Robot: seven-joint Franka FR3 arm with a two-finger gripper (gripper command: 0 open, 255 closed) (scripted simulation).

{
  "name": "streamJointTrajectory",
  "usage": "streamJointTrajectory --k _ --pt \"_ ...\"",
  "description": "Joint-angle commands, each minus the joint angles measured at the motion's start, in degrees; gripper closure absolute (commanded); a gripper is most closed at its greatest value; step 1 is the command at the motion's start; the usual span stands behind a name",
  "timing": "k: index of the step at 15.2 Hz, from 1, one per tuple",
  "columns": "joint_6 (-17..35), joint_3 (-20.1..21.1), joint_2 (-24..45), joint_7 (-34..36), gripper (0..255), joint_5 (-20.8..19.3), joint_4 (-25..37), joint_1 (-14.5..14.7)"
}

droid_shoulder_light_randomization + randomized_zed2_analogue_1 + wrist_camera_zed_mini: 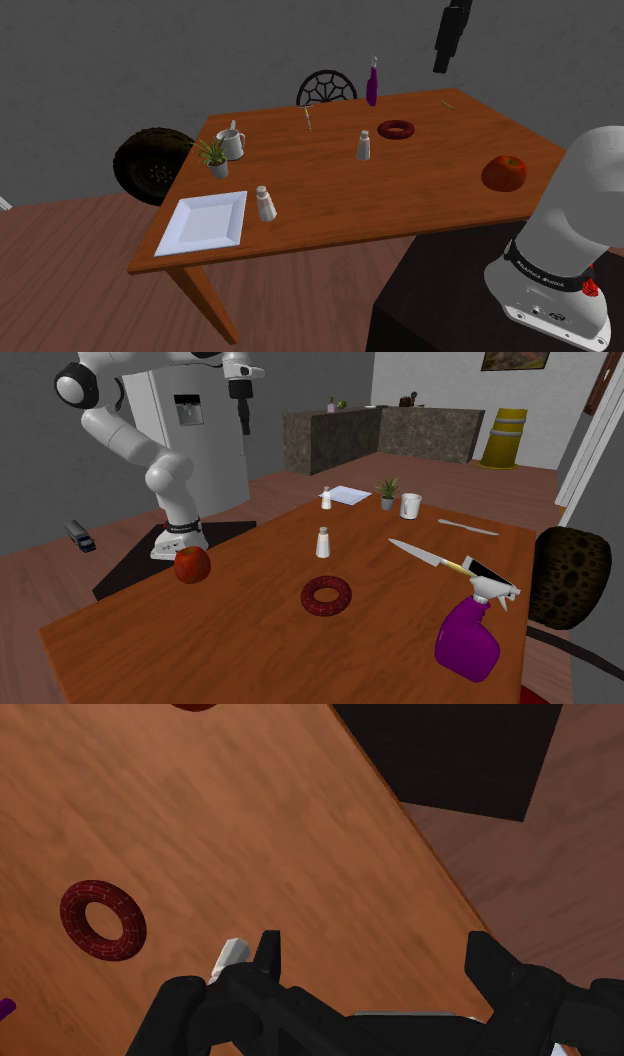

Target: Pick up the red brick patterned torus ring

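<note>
The dark red brick-patterned torus ring [397, 129] lies flat on the wooden table [330, 200], towards the far side in the shoulder view. It is also on the table's middle in the second exterior view, ring [327, 595]. My black gripper [452, 35] hangs high above the table, well clear of everything, gripper [243, 412]. In the wrist view the gripper [378, 959] is open with nothing between its fingers. The ring [103, 920] lies off to the side of the fingers, far below them.
A red apple [192, 564] sits near the table edge by the stand. A white shaker [323, 542] stands close to the ring. A purple spray bottle [470, 637], knife [430, 557], mug [410, 505], potted plant [387, 494], second shaker [326, 499] and white plate [207, 220] are spread about.
</note>
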Motion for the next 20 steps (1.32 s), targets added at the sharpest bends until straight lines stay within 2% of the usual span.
streamJointTrajectory --k 1,11,20 --pt "0.0 0.0 0.0 0.0 0 0.0 0.0 0.0" --pt "16.6 -10.18 8.49 -8.33 0 -4.93 -6.67 -2.26" --pt "31.55 -19.61 22.88 -16.63 0 -5.64 -6.01 -2.9"
